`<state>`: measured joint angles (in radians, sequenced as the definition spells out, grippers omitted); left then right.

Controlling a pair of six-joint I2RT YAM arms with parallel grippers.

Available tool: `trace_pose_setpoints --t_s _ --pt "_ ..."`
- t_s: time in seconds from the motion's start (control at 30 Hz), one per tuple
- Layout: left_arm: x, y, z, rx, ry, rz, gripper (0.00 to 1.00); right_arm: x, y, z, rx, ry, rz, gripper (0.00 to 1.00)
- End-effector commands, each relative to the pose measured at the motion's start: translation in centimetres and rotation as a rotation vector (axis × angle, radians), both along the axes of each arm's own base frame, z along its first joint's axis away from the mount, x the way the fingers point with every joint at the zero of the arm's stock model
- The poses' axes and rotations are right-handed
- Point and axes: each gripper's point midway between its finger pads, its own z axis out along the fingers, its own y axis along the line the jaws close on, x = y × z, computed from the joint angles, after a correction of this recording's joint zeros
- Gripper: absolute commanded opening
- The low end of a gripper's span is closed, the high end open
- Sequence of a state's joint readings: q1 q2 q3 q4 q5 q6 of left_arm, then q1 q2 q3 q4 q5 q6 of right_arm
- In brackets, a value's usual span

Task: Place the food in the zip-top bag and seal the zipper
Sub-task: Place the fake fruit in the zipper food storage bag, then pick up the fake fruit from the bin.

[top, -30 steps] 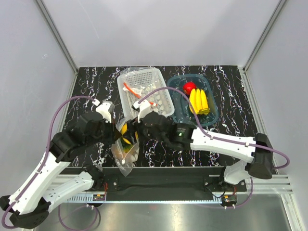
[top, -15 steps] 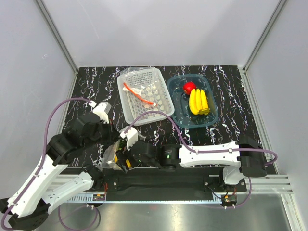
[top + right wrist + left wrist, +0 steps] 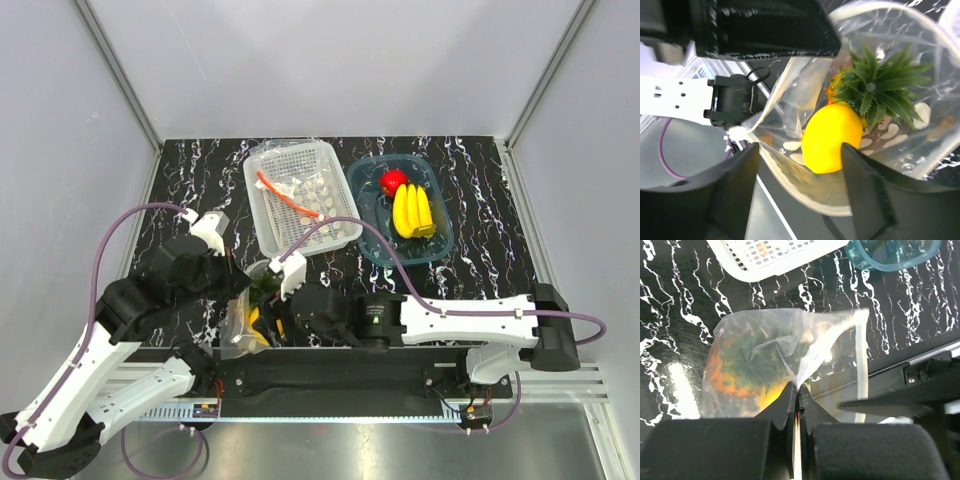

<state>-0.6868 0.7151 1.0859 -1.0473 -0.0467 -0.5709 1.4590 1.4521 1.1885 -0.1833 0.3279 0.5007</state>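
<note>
Zip-top bag point(image 3: 238, 332) at table's near edge, left of centre; lemon point(image 3: 831, 143) + orange piece w/ green leaves point(image 3: 879, 89) inside. Left gripper point(image 3: 796, 399) jaws shut, pinching bag film. Right gripper point(image 3: 798, 155) jaws wide, either side of bag by lemon, contact unclear. Vs 1 s ago: bag lower, nearer the edge.

Black white-veined marble tabletop point(image 3: 480, 180), plain grey walls point(image 3: 330, 60), aluminium corner posts point(image 3: 115, 70), even light

White perforated basket point(image 3: 300, 160) at back of black marbled bench point(image 3: 480, 220), holding red strip point(image 3: 285, 198) and small white pieces point(image 3: 322, 190). Blue-tinted tub point(image 3: 371, 206) just beside it, right.
</note>
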Motion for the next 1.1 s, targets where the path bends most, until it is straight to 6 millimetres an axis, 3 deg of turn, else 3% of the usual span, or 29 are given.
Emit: trace_pose_setpoints --t_s 0.0,0.1,0.13,0.17,0.23,0.27,0.33,0.37,0.47,0.5,0.57,0.6,0.67,0.7,0.73,0.77,0.8,0.83,0.87,0.97,1.0,1.07 --pt "0.8 0.3 1.7 0.0 -0.067 0.014 0.02 1.0 -1.3 3.4 0.039 -0.013 -0.072 0.68" --pt "0.8 0.4 2.0 0.01 -0.072 0.003 0.02 1.9 -3.1 3.6 -0.002 -0.027 -0.141 0.57" --pt "0.8 0.4 2.0 0.018 -0.068 0.0 0.02 3.5 -4.5 4.2 -0.01 -0.049 -0.225 0.54" --pt "0.9 0.5 2.0 0.025 -0.07 0.0 0.02 4.4 -5.2 4.7 -0.005 -0.03 -0.261 0.54" --pt "1.0 0.5 1.7 0.04 -0.065 -0.002 0.02 6.1 -7.0 3.7 -0.064 0.049 -0.273 0.56" --pt "1.0 0.4 1.8 0.039 -0.068 -0.003 0.02 8.5 -8.5 3.9 -0.069 0.057 -0.348 0.58" --pt "1.1 0.3 1.7 0.038 -0.068 -0.009 0.02 10.9 -11.2 4.0 -0.095 0.032 -0.45 0.58" --pt "1.1 0.1 1.7 0.034 -0.07 -0.017 0.02 13.2 -13.0 4.1 -0.1 0.037 -0.52 0.58" --pt "1.2 -0.1 1.8 0.024 -0.082 -0.031 0.02 16.2 -15.5 4.0 -0.097 0.071 -0.573 0.58" --pt "1.1 -0.2 1.8 0.022 -0.084 -0.037 0.02 18.4 -17.4 3.9 -0.097 0.078 -0.639 0.58" --pt "1.0 -0.4 1.9 0.012 -0.085 -0.05 0.02 20.5 -18.5 3.4 -0.106 0.11 -0.653 0.58" --pt "1.0 -0.4 1.9 0.014 -0.086 -0.051 0.02 22.7 -20.4 3.4 -0.099 0.118 -0.713 0.58" --pt "0.9 -0.4 1.9 0.017 -0.088 -0.056 0.02 24.9 -20.9 2.7 -0.108 0.137 -0.717 0.58" --pt "1.0 -0.4 1.9 0.018 -0.09 -0.056 0.02 27.0 -22.7 2.5 -0.099 0.148 -0.768 0.58" --pt "1.0 -0.4 1.8 0.022 -0.09 -0.06 0.02 28.2 -22.5 0.9 -0.12 0.186 -0.763 0.58" --pt "0.9 -0.4 1.8 0.023 -0.092 -0.063 0.02 29.7 -22.9 1.4 -0.107 0.183 -0.78 0.58" --pt "0.9 -0.3 1.7 0.027 -0.091 -0.066 0.02 31.1 -22.8 -0.5 -0.131 0.217 -0.784 0.58" --pt "0.9 -0.4 1.8 0.026 -0.093 -0.07 0.02 32.6 -24.0 -1.0 -0.138 0.226 -0.821 0.57" --pt "0.9 -0.3 1.7 0.026 -0.093 -0.07 0.02 34.0 -24.0 -0.2 -0.121 0.214 -0.835 0.58" --pt "0.8 -0.4 1.5 0.025 -0.091 -0.078 0.02 37.7 -25.2 -2.1 -0.162 0.237 -0.919 0.65" --pt "0.8 -0.5 1.4 0.027 -0.088 -0.084 0.02 38.8 -25.8 -3.9 -0.205 0.249 -0.959 0.68" --pt "0.7 -0.6 1.2 0.028 -0.087 -0.09 0.02 40.7 -26.6 -3.7 -0.202 0.231 -1.007 0.7"
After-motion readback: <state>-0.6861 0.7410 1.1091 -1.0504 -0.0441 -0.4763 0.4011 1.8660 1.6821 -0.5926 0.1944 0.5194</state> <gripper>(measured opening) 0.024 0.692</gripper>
